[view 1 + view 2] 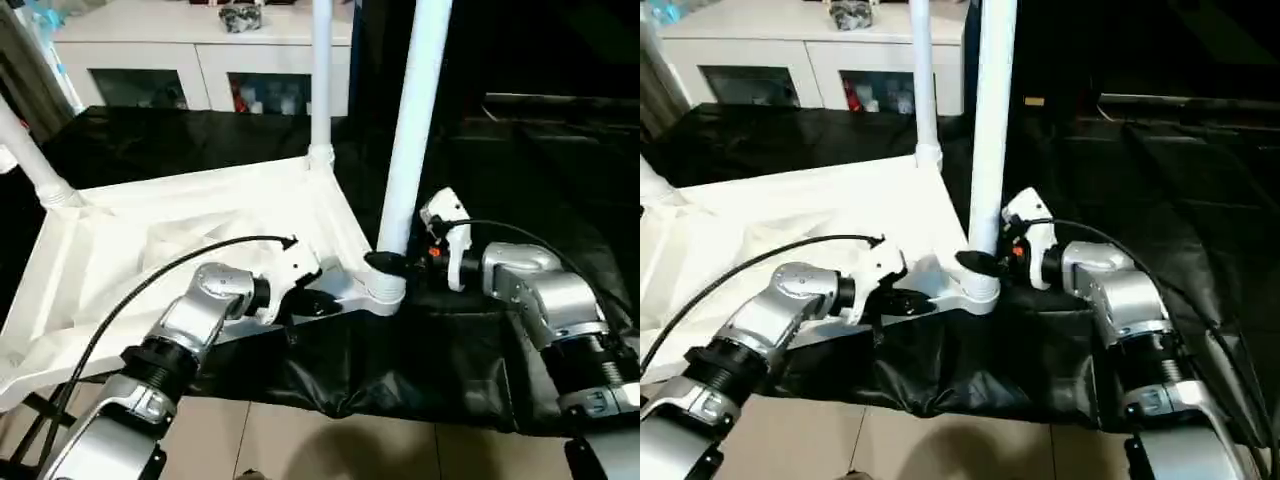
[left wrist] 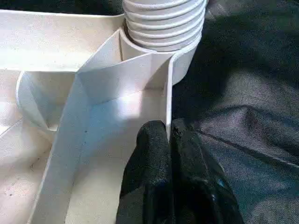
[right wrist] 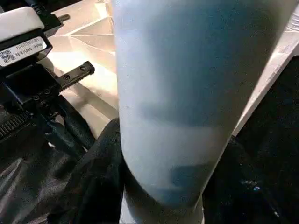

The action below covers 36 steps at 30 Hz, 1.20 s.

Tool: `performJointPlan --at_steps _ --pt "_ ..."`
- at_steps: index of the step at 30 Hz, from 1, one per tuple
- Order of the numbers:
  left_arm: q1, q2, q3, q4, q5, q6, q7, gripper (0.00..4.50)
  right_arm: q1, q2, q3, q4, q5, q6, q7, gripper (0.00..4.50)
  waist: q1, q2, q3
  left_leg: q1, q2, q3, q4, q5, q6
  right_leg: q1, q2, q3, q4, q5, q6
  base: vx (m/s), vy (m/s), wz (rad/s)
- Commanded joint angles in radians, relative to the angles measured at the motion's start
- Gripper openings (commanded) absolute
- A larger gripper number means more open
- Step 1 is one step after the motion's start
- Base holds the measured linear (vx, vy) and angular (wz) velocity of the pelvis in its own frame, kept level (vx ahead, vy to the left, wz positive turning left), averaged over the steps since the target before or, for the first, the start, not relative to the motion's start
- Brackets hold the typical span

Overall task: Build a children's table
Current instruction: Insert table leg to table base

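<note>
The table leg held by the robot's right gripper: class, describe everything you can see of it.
The leg is a long, smooth white tube, plastic by its look, standing nearly upright and leaning slightly. Its threaded lower end sits in the round near corner socket of the upturned white tabletop. The right gripper clasps it just above the socket, black fingers on either side. The left gripper pinches the tabletop's rim wall beside the socket.

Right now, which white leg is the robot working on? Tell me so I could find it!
Find the white tabletop lying upside down on the black-draped table. Go to its corner nearest the robot. The leg standing there is the one: the right gripper has black fingers around its base, while the other legs stand untouched at the far corners.
</note>
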Motion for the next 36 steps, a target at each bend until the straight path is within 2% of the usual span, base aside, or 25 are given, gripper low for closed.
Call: performJointPlan --at_steps 1,3,4,5,7,8,10,11,14,15,16,20,21,23,24,26,28,30,32,33,34,36 --pt "0.009 -0.002 0.020 0.011 -0.009 0.005 0.010 0.00 0.008 -0.002 0.009 0.023 -0.018 -0.016 -0.013 1.87 -0.001 -0.017 -0.077 0.013 0.027 -0.005 -0.068 -0.203 0.037 0.058 -0.053 0.044 -0.079 -0.303 -0.176 0.000 0.000 0.00" --pt "0.010 -0.005 0.027 0.006 -0.015 0.002 0.012 0.00 0.011 0.014 -0.007 0.039 -0.014 -0.036 -0.027 1.87 -0.001 -0.017 -0.077 0.013 0.026 -0.005 -0.068 -0.209 0.038 0.058 -0.053 0.044 -0.080 -0.311 -0.177 0.000 0.000 0.00" --pt "0.011 -0.005 0.028 0.005 -0.016 0.002 0.012 0.00 0.011 0.015 -0.008 0.039 -0.013 -0.037 -0.029 1.87 -0.003 -0.011 -0.076 0.012 0.025 -0.005 -0.068 -0.216 0.034 0.057 -0.052 0.043 -0.083 -0.316 -0.175 0.000 0.000 0.00" --pt "0.014 -0.008 0.035 0.000 -0.021 0.004 0.020 0.00 0.014 0.037 -0.041 0.065 0.002 -0.050 -0.060 1.87 -0.004 -0.013 -0.077 0.012 0.025 -0.006 -0.069 -0.218 0.034 0.059 -0.052 0.043 -0.082 -0.315 -0.175 0.000 0.000 0.00" --pt "0.015 -0.009 0.037 -0.001 -0.022 0.004 0.022 0.00 0.016 0.045 -0.054 0.079 0.007 -0.057 -0.072 1.87 -0.007 -0.012 -0.077 0.012 0.025 -0.007 -0.069 -0.223 0.031 0.059 -0.053 0.043 -0.082 -0.322 -0.175 0.000 0.000 0.00" --pt "0.016 -0.011 0.042 -0.002 -0.020 0.004 0.028 0.00 0.022 0.054 -0.072 0.094 0.021 -0.057 -0.078 1.87 -0.009 -0.006 -0.077 0.013 0.025 -0.008 -0.069 -0.225 0.032 0.059 -0.052 0.042 -0.081 -0.317 -0.176 0.000 0.000 0.00" --pt "0.016 -0.013 0.044 -0.002 -0.020 0.004 0.031 0.00 0.029 0.061 -0.086 0.097 0.037 -0.054 -0.077 1.87 -0.012 -0.009 -0.077 0.013 0.025 -0.007 -0.069 -0.232 0.034 0.059 -0.051 0.042 -0.083 -0.311 -0.179 0.000 0.000 0.00" --pt "0.016 -0.018 0.048 -0.002 -0.019 0.002 0.038 0.00 0.049 0.075 -0.111 0.108 0.064 -0.056 -0.082 1.87 -0.012 -0.010 -0.078 0.011 0.025 -0.007 -0.069 -0.228 0.036 0.061 -0.051 0.042 -0.082 -0.307 -0.180 0.000 0.000 0.00" --pt "0.015 -0.024 0.054 0.002 -0.017 0.001 0.048 0.00 0.081 0.088 -0.139 0.121 0.086 -0.070 -0.094 1.87 -0.012 -0.009 -0.078 0.012 0.026 -0.007 -0.070 -0.225 0.041 0.060 -0.052 0.041 -0.082 -0.299 -0.187 0.000 0.000 0.00" --pt "0.013 -0.028 0.057 0.005 -0.016 0.000 0.054 0.00 0.096 0.092 -0.151 0.123 0.091 -0.076 -0.101 1.87 -0.010 -0.002 -0.078 0.013 0.025 -0.007 -0.069 -0.225 0.041 0.060 -0.052 0.041 -0.083 -0.301 -0.186 0.000 0.000 0.00" --pt "0.011 -0.030 0.059 0.006 -0.015 0.000 0.058 0.00 0.102 0.095 -0.157 0.126 0.091 -0.081 -0.104 1.87 -0.012 -0.006 -0.076 0.013 0.026 -0.007 -0.071 -0.238 0.041 0.059 -0.052 0.041 -0.086 -0.313 -0.183 0.000 0.000 0.00" --pt "0.002 -0.036 0.062 0.020 -0.012 -0.004 0.071 0.00 0.174 0.093 -0.172 0.092 0.090 -0.098 -0.121 1.87 -0.010 -0.005 -0.077 0.015 0.025 -0.007 -0.072 -0.244 0.040 0.059 -0.052 0.041 -0.089 -0.335 -0.170 0.000 0.000 0.00" --pt "0.002 -0.036 0.063 0.021 -0.012 -0.005 0.072 0.00 0.184 0.092 -0.172 0.083 0.087 -0.098 -0.124 1.87 -0.010 -0.002 -0.075 0.017 0.026 -0.008 -0.074 -0.253 0.039 0.057 -0.051 0.041 -0.091 -0.344 -0.167 0.000 0.000 0.00" --pt "-0.001 -0.035 0.062 0.024 -0.007 -0.009 0.071 0.00 0.213 0.077 -0.141 0.037 0.056 -0.107 -0.133 1.87 -0.009 0.003 -0.075 0.019 0.026 -0.009 -0.076 -0.272 0.033 0.056 -0.051 0.041 -0.092 -0.352 -0.166 0.000 0.000 0.00" --pt "-0.001 -0.035 0.061 0.024 -0.006 -0.010 0.071 0.00 0.214 0.076 -0.136 0.032 0.051 -0.108 -0.133 1.87 -0.010 0.001 -0.074 0.018 0.026 -0.010 -0.077 -0.278 0.033 0.057 -0.050 0.040 -0.094 -0.357 -0.165 0.000 0.000 0.00" --pt "-0.005 -0.032 0.054 0.030 0.005 -0.019 0.072 0.00 0.220 0.060 -0.085 -0.010 0.008 -0.116 -0.133 1.87 -0.011 0.001 -0.075 0.017 0.025 -0.010 -0.078 -0.279 0.030 0.060 -0.050 0.040 -0.094 -0.361 -0.155 0.000 0.000 0.00" --pt "-0.006 -0.032 0.052 0.032 0.008 -0.021 0.072 0.00 0.218 0.057 -0.073 -0.018 -0.002 -0.118 -0.132 1.87 -0.012 0.004 -0.075 0.018 0.024 -0.010 -0.079 -0.282 0.029 0.060 -0.050 0.040 -0.096 -0.374 -0.149 0.000 0.000 0.00" --pt "-0.010 -0.032 0.048 0.038 0.013 -0.028 0.071 0.00 0.194 0.057 -0.044 -0.026 -0.018 -0.107 -0.129 1.87 -0.014 -0.002 -0.072 0.020 0.023 -0.010 -0.080 -0.298 0.030 0.059 -0.051 0.039 -0.101 -0.405 -0.144 0.000 0.000 0.00" --pt "-0.010 -0.032 0.046 0.038 0.015 -0.028 0.070 0.00 0.183 0.054 -0.029 -0.024 -0.027 -0.103 -0.125 1.87 -0.018 0.000 -0.070 0.023 0.022 -0.012 -0.082 -0.315 0.026 0.059 -0.052 0.038 -0.106 -0.448 -0.130 0.000 0.000 0.00" --pt "-0.008 -0.030 0.044 0.034 0.017 -0.029 0.067 0.00 0.173 0.052 -0.016 -0.017 -0.032 -0.094 -0.115 1.87 -0.020 -0.012 -0.070 0.023 0.023 -0.010 -0.083 -0.314 0.028 0.058 -0.052 0.038 -0.108 -0.453 -0.126 0.000 0.000 0.00" --pt "-0.007 -0.029 0.042 0.031 0.018 -0.029 0.065 0.00 0.167 0.050 -0.008 -0.012 -0.036 -0.088 -0.108 1.87 -0.021 -0.007 -0.070 0.022 0.023 -0.013 -0.084 -0.312 0.028 0.060 -0.053 0.037 -0.106 -0.460 -0.125 0.000 0.000 0.00" --pt "-0.005 -0.027 0.039 0.026 0.020 -0.028 0.061 0.00 0.157 0.039 0.019 0.001 -0.047 -0.077 -0.089 1.87 -0.024 -0.009 -0.070 0.024 0.025 -0.013 -0.084 -0.313 0.030 0.058 -0.053 0.038 -0.106 -0.455 -0.127 0.000 0.000 0.00"
